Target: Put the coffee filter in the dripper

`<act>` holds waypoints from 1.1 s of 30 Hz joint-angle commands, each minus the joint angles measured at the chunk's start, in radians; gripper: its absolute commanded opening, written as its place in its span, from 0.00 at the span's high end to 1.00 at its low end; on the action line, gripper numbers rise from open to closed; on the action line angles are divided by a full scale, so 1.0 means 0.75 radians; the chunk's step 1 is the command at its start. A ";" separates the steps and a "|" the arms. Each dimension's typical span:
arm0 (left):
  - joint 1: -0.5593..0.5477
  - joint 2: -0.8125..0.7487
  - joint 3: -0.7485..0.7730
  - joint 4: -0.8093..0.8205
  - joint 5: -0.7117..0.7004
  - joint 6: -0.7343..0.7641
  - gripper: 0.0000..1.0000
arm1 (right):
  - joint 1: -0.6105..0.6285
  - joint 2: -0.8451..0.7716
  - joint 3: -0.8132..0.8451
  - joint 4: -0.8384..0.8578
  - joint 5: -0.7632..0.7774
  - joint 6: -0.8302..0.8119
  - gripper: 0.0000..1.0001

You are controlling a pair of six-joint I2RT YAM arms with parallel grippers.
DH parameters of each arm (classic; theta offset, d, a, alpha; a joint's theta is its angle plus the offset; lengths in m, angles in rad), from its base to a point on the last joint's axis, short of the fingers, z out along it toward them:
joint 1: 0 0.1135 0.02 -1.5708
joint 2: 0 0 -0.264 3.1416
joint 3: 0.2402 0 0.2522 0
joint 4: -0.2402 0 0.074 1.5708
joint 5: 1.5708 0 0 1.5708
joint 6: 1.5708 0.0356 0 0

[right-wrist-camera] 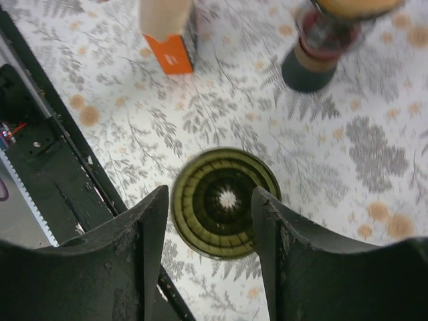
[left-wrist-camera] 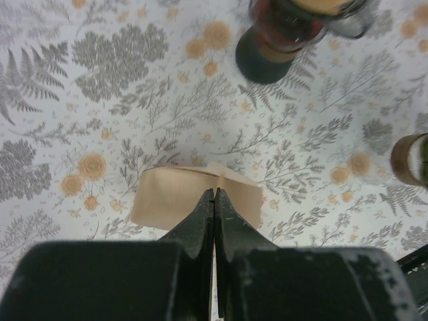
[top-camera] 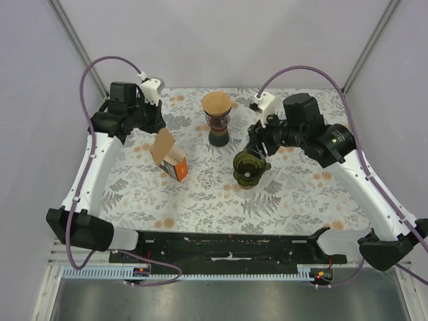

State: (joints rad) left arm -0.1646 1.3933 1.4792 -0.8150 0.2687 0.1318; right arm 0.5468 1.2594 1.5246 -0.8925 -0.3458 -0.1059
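A tan paper coffee filter [left-wrist-camera: 167, 197] is pinched between the shut jaws of my left gripper [left-wrist-camera: 215, 194]. From above, the filter [top-camera: 162, 146] stands over the orange filter box [top-camera: 176, 170], just below the left gripper [top-camera: 159, 127]. The olive-green dripper [right-wrist-camera: 224, 200] stands on the flowered cloth, its ribbed cone seen from above. My right gripper [right-wrist-camera: 208, 192] hangs over it, open. I cannot tell whether the right finger touches the rim. In the overhead view the dripper [top-camera: 249, 167] lies just in front of the right gripper [top-camera: 258, 150].
A dark glass vessel with a tan round top [top-camera: 217, 117] stands at the back centre of the table, between the two arms. The orange box [right-wrist-camera: 172, 52] lies left of the dripper. A black rail [top-camera: 221, 244] runs along the near table edge.
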 commanded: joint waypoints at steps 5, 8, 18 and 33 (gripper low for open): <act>-0.005 -0.129 0.341 -0.218 0.545 0.078 0.98 | 0.248 0.102 0.237 0.261 -0.109 -0.196 0.35; -0.026 -0.156 0.388 -0.298 0.656 0.153 0.98 | 0.310 0.159 0.282 0.341 -0.148 -0.225 0.32; -0.069 -0.197 0.472 -0.457 0.953 0.286 0.98 | 0.410 0.378 0.385 0.535 -0.347 -0.221 0.15; -0.071 -0.207 0.482 -0.409 0.965 0.201 0.94 | 0.435 0.534 0.440 0.564 -0.715 -0.029 1.00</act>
State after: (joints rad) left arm -0.2119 1.2533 1.8240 -1.1709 1.0035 0.3233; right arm 0.8669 1.6737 1.8210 -0.5011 -0.8005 -0.1516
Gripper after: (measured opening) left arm 0.026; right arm 0.053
